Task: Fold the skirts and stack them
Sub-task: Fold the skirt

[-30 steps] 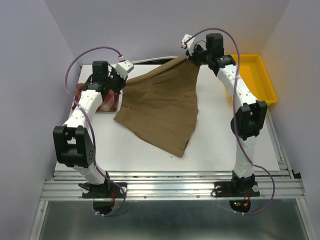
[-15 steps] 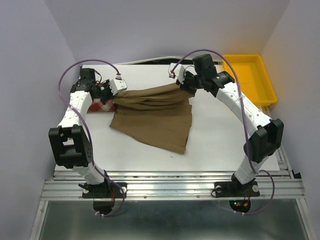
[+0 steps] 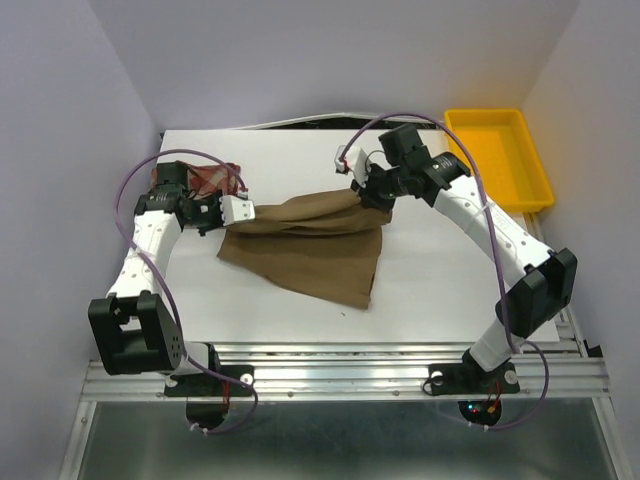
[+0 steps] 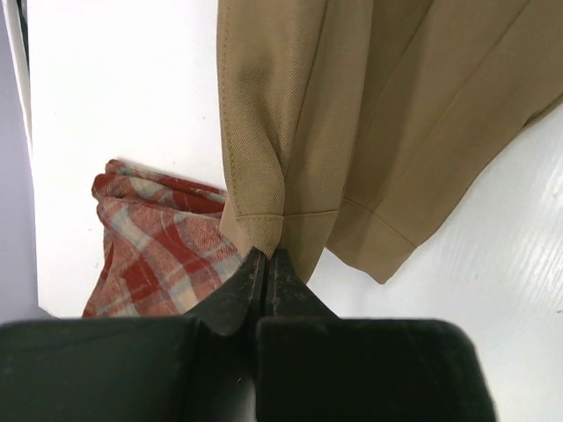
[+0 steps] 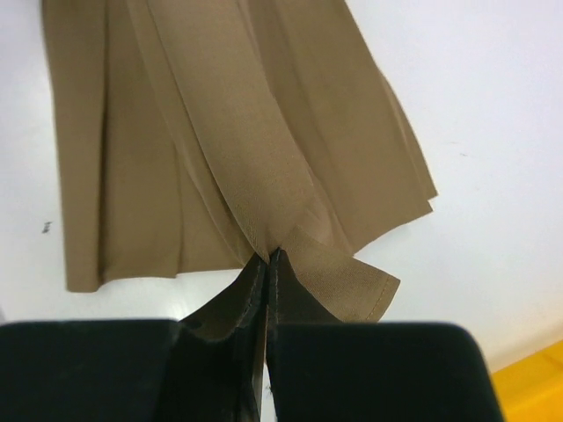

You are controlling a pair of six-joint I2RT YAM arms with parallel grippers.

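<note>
At the far left of my overhead view, the red-and-cream plaid skirt (image 3: 205,178) lies bunched on the white table (image 3: 440,290), near its back left corner and partly behind my left arm. Just to its right, the left gripper (image 4: 266,264) has its fingers pressed together on a hemmed corner of the tan skirt (image 3: 315,250). My wrist camera shows the cloth pinched right at the tips, with the plaid one just beside that corner; I cannot tell whether the two fabrics touch. From there the held edge of the tan skirt runs across to the right gripper (image 5: 267,262), gathered in loose folds between the two. The rest of it spreads over the table toward me, its lower corner pointing at the near edge. The right gripper's fingers are likewise clamped tight on the opposite corner, with a small flap of fabric sticking out beside the tips. Farthest right, the yellow tray (image 3: 500,165) sits at the table's back right corner, well apart from both skirts.
</note>
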